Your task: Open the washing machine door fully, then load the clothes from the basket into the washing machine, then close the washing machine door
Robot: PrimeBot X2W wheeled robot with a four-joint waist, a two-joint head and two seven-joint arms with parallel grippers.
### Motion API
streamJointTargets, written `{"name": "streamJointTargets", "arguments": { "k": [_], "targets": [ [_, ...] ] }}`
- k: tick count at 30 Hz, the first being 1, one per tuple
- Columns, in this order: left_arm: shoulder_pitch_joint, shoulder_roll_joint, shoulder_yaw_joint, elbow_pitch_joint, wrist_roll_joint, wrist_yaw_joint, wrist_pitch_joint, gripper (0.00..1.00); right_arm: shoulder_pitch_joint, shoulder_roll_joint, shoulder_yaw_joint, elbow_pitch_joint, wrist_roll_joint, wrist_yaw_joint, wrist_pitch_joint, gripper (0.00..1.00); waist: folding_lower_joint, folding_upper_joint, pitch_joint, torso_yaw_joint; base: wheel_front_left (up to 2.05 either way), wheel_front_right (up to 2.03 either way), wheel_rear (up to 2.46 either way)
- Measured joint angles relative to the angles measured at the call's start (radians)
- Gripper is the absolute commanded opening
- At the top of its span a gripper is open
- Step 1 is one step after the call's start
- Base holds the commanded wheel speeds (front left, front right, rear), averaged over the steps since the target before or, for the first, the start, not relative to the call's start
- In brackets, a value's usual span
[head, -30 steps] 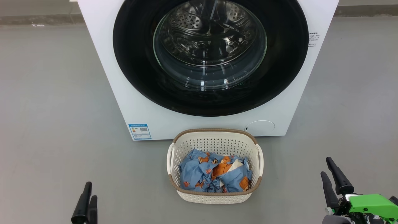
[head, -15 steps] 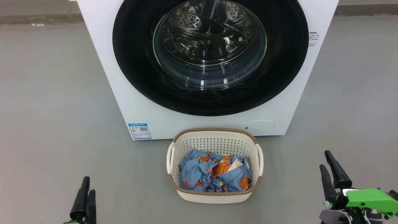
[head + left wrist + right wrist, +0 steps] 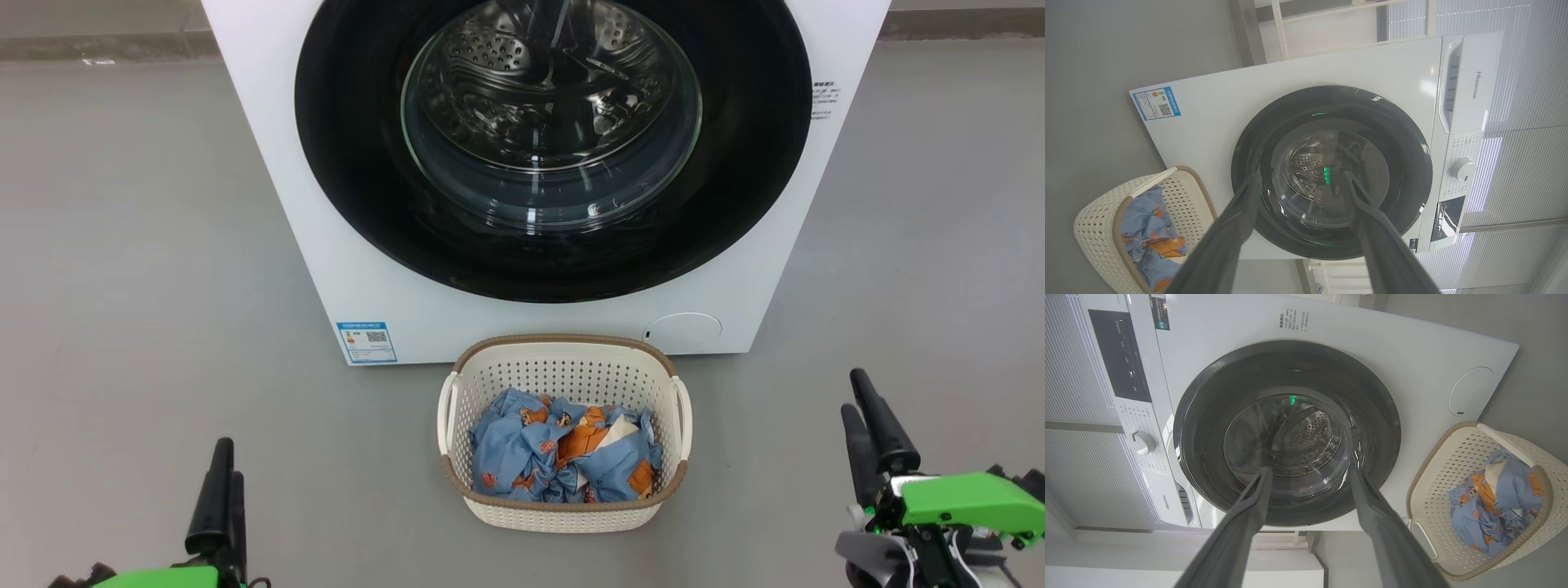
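Door-opening step: washing machine door (image 3: 553, 122) is shut.
Left gripper (image 3: 229, 461) and right gripper (image 3: 853, 392) are spread wide, empty. The clothes (image 3: 563, 457) lie in the basket (image 3: 563, 516) on the floor before it. Next, I judge: hook the door's edge.

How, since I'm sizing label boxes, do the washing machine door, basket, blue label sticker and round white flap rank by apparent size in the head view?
1. washing machine door, largest though cropped.
2. basket.
3. round white flap and blue label sticker: too alike to rank.
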State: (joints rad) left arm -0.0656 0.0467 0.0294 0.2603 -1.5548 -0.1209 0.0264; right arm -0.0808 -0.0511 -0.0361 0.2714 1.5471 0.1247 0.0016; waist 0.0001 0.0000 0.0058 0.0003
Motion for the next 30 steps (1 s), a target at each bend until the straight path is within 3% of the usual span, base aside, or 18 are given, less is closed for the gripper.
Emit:
{"name": "streamJointTargets", "arguments": {
  "k": [15, 30],
  "targets": [
    [-0.019, 0.032, -0.058, -0.011, 0.135, 0.000, -0.055, 1.00, -0.037, -0.016, 0.032, -0.039, -0.158, 0.000, -0.040, 1.00, 0.0000, 0.0000, 0.002, 0.002, 0.00, 0.00, 0.00],
    [-0.039, 0.054, -0.081, -0.030, 0.368, -0.001, -0.099, 1.00, -0.058, -0.041, 0.071, -0.045, -0.395, 0.000, -0.083, 1.00, 0.0000, 0.0000, 0.003, 0.002, 0.00, 0.00, 0.00]
  ]
}}
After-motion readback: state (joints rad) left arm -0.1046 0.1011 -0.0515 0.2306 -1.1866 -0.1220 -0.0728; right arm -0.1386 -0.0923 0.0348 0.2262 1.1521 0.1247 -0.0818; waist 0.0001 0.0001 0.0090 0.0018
